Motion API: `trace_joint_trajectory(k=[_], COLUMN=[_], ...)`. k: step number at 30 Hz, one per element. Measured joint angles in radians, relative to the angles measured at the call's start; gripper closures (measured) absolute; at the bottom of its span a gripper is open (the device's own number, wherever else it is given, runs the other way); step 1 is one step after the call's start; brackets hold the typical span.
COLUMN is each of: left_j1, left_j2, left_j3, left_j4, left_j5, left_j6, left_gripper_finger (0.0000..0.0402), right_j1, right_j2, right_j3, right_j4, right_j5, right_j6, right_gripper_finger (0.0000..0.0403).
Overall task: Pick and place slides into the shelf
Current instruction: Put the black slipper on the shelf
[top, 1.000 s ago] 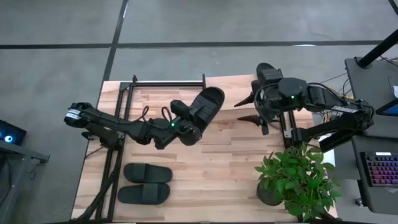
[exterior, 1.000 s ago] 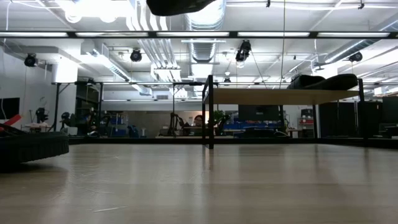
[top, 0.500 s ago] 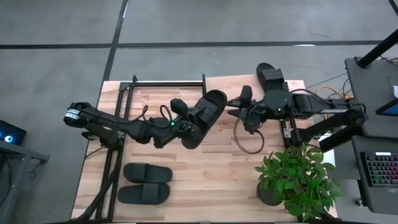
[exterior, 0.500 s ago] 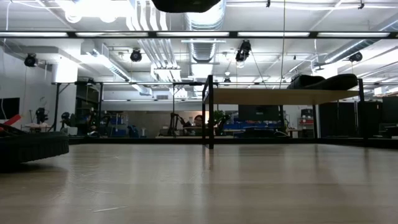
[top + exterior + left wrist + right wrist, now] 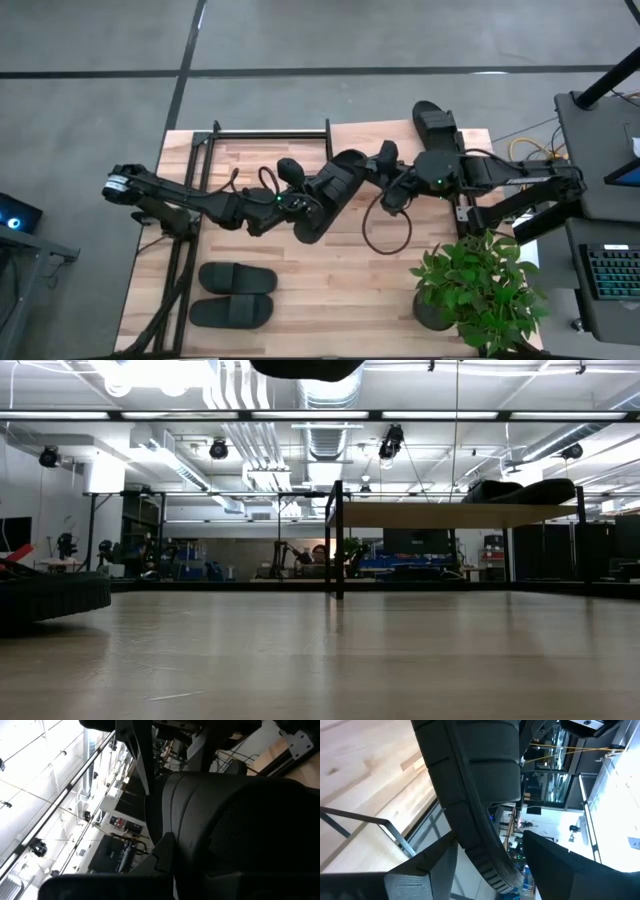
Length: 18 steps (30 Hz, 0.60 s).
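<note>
My left gripper (image 5: 303,205) reaches in from the table's left and is shut on a black slide (image 5: 332,185), which also shows in the left wrist view (image 5: 225,810). The slide is high over the table's middle, and its underside shows at the low view's top (image 5: 305,368). My right gripper (image 5: 372,172) is open at the slide's far-right end, one finger on each side of the sole's rim (image 5: 480,845). Another slide (image 5: 435,122) lies on the shelf (image 5: 460,515). Two more slides (image 5: 235,295) lie flat side by side near the table's near left edge. My left gripper holds the slide by the end (image 5: 312,215) nearest the left arm, coming from the table's left. Its own body hides how the fingers close. The slide is lifted clear and points toward the far right. My right gripper: I cannot tell whether its fingers (image 5: 432,862) touch the rim.
A potted plant (image 5: 480,290) stands at the table's near right corner. A dark cable loop (image 5: 385,235) hangs below the right arm. Black metal frames (image 5: 260,133) run along the far left. A keyboard (image 5: 612,270) sits off the table's right side.
My right gripper has left the shelf end and moved toward the table's left, up to the held slide's free end, its cable loop trailing below. My left gripper has kept its hold and shifted the slide slightly toward the near edge.
</note>
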Motion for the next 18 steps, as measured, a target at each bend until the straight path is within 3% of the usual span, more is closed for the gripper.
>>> trace_joint_trajectory(k=[6, 13, 18], left_j1=[0.000, 0.000, 0.000], left_j2=[-0.001, -0.003, -0.003], left_j3=[0.000, 0.000, 0.002], left_j4=[0.002, 0.002, 0.010], left_j5=[0.011, 0.004, 0.008], left_j6=[0.000, 0.001, -0.025], left_gripper_finger=[0.0401, 0.0401, 0.0400], right_j1=[0.000, 0.000, 0.000], right_j2=[0.020, 0.033, 0.026], right_j3=[0.006, 0.004, 0.004], right_j4=[0.003, -0.004, 0.008], right_j5=[0.004, 0.048, 0.049], right_j6=[0.024, 0.018, 0.029], right_gripper_finger=[0.0219, 0.0352, 0.0358])
